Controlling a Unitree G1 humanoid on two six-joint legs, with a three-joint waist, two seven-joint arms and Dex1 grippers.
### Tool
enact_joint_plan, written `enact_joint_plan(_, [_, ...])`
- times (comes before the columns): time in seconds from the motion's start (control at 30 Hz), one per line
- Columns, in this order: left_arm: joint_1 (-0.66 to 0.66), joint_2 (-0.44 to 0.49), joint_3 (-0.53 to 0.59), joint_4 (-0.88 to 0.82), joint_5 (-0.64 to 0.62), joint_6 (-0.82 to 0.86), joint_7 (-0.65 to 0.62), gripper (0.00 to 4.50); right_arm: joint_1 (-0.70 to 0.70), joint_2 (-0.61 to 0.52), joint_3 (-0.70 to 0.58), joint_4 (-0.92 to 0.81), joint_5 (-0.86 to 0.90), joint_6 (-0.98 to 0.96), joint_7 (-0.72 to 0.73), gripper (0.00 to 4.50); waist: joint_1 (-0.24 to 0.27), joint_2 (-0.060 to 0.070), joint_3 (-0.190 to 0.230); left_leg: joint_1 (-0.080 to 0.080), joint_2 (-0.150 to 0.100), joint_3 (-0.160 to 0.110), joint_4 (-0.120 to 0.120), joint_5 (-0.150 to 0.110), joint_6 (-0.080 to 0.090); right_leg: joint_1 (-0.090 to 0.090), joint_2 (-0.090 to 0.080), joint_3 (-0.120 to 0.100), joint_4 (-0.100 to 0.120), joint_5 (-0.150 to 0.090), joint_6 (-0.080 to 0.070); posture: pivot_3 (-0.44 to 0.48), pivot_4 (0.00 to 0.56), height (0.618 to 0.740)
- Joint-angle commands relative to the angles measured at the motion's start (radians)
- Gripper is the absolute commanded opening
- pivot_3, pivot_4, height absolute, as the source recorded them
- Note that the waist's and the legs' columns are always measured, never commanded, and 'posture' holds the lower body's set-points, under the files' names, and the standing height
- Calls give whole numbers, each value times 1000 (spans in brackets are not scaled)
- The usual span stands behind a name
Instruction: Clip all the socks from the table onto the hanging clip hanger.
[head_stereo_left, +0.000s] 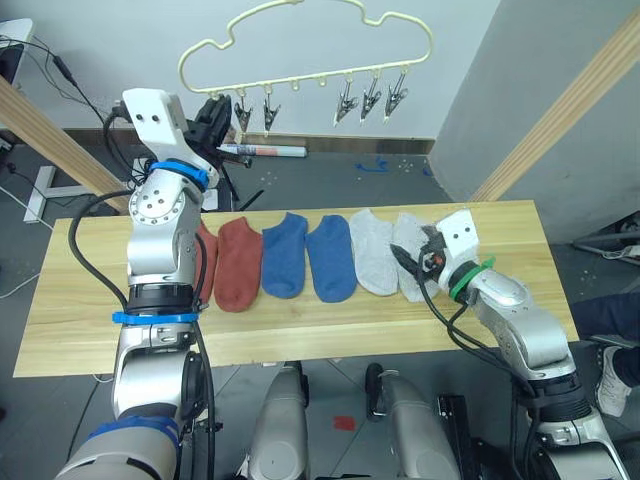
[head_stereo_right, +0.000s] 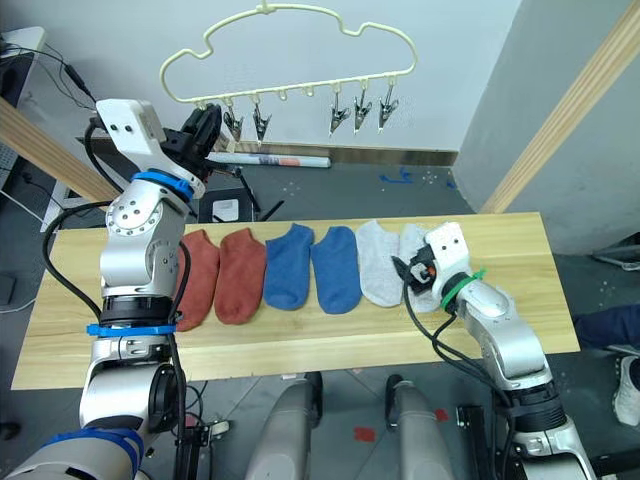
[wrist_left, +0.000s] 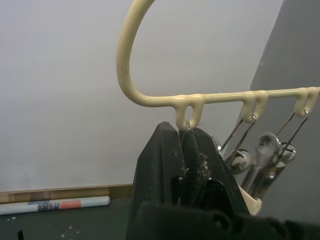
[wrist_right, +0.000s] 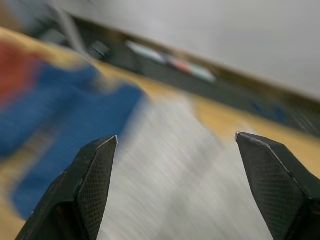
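Six socks lie in a row on the table (head_stereo_left: 300, 335): a rust-red sock (head_stereo_left: 238, 262), a second rust-red sock (head_stereo_left: 207, 262) half hidden behind my left arm, two blue socks (head_stereo_left: 285, 256) (head_stereo_left: 331, 258), and two light grey socks (head_stereo_left: 374, 250) (head_stereo_left: 408, 240). The pale-yellow clip hanger (head_stereo_left: 300, 79) hangs above and beyond the table, carrying several metal clips (head_stereo_left: 370, 98). My left gripper (head_stereo_left: 213, 118) is raised to the hanger's left end, shut on the leftmost clip (wrist_left: 192, 147). Just above the rightmost grey sock (wrist_right: 175, 190), my right gripper (head_stereo_left: 415, 262) is open and holds nothing.
Slanted wooden frame poles stand at the right (head_stereo_left: 560, 110) and left (head_stereo_left: 50, 135). A rolled tube (head_stereo_left: 265, 151) lies on the floor behind the table. Cables run on the floor at the left. A person's shoe (head_stereo_left: 612, 375) is at the right edge.
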Motion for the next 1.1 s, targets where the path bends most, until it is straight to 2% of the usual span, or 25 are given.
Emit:
enact_joint_plan(0.03, [41,7,9,-38,3,-1,3,19,-37,24,-40,95,-33,-7,-50,3967,-7,0,0,0,0,0,0,1,-1,0,0,0,0,0,0,155,430,740])
enact_joint_plan(0.3, [49,7,0,-45,5,1,-1,19,-179,88,-46,370,-63,-95,-36,3967,-23,0,0,0,1,1,0,1,-2,-1,2,2,1,0,0,161,426,740])
enact_joint_plan(0.73, [47,19,0,-72,12,23,1,19,-209,137,28,505,-171,-154,-27,3967,-20,0,0,0,0,1,-1,1,-2,-1,2,2,1,0,0,193,414,740])
enact_joint_plan(0.83, [44,25,5,-70,13,25,1,0,-196,138,34,503,-171,-142,1,3433,-20,0,0,0,0,1,0,1,-2,-1,2,2,2,0,0,198,407,740])
enact_joint_plan(1.1, [45,24,4,-72,16,22,10,0,-140,126,-5,441,-133,-61,44,701,-14,-1,-1,0,0,1,0,1,-2,-1,2,2,2,0,0,195,391,740])
